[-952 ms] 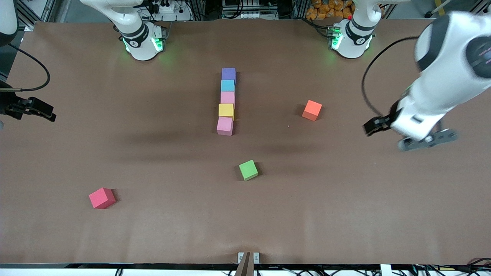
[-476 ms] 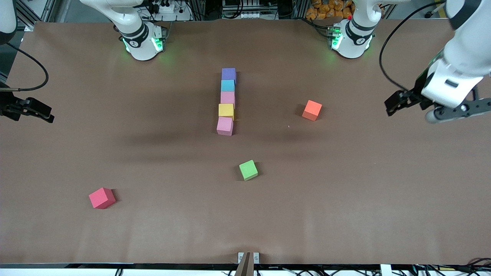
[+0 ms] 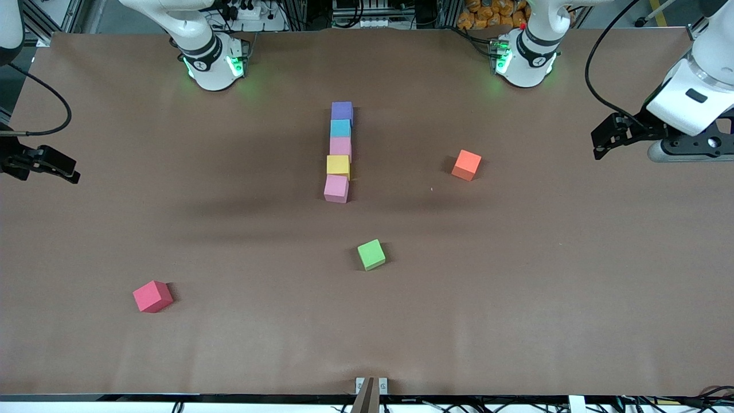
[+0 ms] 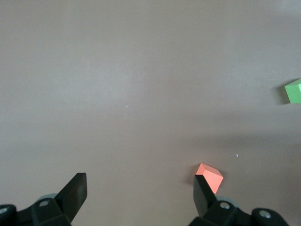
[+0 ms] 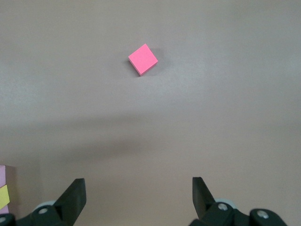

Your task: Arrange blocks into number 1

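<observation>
Five blocks lie touching in one straight line at mid-table, running toward the front camera: purple point(image 3: 342, 110), light blue point(image 3: 340, 128), pink point(image 3: 340, 147), yellow point(image 3: 338, 165), pink point(image 3: 336, 188). My left gripper point(image 3: 603, 139) hangs open and empty over bare table at the left arm's end; its wrist view shows its spread fingers point(image 4: 138, 181). My right gripper point(image 3: 57, 166) hangs open and empty over the table's edge at the right arm's end point(image 5: 138, 183). Slivers of the pink block point(image 5: 3, 173) and yellow block point(image 5: 3, 197) show at the edge of the right wrist view.
An orange cube point(image 3: 466, 164) point(image 4: 209, 176) sits between the line and my left gripper. A green cube point(image 3: 371, 254) point(image 4: 294, 91) lies nearer the front camera than the line. A red cube point(image 3: 152, 296) point(image 5: 143, 59) lies near the front, toward the right arm's end.
My left arm has risen and drawn back toward its end of the table, away from the orange cube. The right gripper and all the blocks have stayed put.
</observation>
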Action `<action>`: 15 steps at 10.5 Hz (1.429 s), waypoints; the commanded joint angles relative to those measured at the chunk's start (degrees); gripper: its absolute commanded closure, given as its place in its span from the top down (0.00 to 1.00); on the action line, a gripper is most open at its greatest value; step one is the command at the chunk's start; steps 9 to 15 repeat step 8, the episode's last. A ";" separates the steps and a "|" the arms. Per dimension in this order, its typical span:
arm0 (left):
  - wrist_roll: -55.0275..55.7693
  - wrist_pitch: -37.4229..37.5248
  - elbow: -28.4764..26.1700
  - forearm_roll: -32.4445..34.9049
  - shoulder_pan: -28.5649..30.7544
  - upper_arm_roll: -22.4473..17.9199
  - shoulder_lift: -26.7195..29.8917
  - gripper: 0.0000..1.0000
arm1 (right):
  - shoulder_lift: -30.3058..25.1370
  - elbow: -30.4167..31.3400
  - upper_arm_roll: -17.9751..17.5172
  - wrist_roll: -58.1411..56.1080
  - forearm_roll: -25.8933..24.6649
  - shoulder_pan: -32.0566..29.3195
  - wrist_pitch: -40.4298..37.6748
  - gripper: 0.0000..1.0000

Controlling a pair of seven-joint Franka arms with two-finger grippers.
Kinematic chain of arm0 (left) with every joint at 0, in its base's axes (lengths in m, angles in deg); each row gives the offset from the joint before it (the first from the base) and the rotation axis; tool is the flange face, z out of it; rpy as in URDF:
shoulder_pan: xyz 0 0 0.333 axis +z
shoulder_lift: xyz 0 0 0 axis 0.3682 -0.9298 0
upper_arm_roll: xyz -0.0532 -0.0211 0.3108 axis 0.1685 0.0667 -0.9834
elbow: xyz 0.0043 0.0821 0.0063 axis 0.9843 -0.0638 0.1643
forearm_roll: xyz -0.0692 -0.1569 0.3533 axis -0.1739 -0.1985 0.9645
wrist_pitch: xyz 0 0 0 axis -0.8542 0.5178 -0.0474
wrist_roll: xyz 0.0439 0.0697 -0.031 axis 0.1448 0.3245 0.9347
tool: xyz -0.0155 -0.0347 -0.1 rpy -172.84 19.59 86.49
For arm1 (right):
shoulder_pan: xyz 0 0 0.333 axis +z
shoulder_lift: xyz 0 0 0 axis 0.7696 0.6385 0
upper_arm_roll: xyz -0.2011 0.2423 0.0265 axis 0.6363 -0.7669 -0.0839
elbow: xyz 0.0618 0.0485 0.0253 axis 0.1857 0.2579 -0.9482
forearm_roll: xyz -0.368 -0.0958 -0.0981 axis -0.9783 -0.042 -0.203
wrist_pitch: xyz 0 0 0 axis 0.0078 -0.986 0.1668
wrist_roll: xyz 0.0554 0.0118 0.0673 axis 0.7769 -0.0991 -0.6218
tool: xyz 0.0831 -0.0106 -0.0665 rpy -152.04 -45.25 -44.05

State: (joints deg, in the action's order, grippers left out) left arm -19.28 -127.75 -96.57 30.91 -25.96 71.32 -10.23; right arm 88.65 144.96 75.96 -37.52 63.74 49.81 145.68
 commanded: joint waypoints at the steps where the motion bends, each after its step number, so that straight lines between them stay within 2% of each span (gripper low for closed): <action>1: -1.89 2.83 1.91 -3.18 0.23 -0.11 0.50 1.00 | 0.05 -0.63 -0.36 -0.24 -0.65 -0.46 -0.75 1.00; 15: -1.89 3.27 1.91 -3.28 0.14 -0.11 0.50 1.00 | -0.04 -0.63 -0.36 -0.41 -0.56 -0.37 -0.75 1.00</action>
